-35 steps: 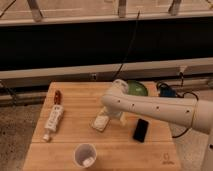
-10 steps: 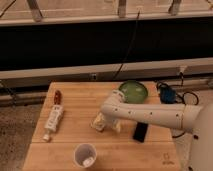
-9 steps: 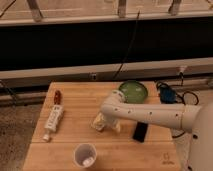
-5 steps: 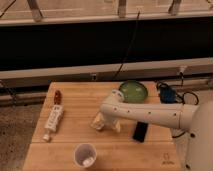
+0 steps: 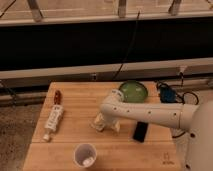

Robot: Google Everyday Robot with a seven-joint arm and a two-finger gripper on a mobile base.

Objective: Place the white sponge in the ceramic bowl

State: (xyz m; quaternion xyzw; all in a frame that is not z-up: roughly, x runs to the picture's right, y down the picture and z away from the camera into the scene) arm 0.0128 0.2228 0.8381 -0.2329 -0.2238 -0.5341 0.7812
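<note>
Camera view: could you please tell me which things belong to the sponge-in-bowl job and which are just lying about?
Job: white sponge, green ceramic bowl, claw low over the sponge.
Lying about: white tube, white cup, black phone.

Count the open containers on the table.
2: the cup near the front edge, the bowl at the back. The gripper is down at the sponge between them.

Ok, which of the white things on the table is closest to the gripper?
The white sponge, mid-table: the gripper is down right at it. The white tube lies away to the left and the white cup stands near the front edge.
</note>
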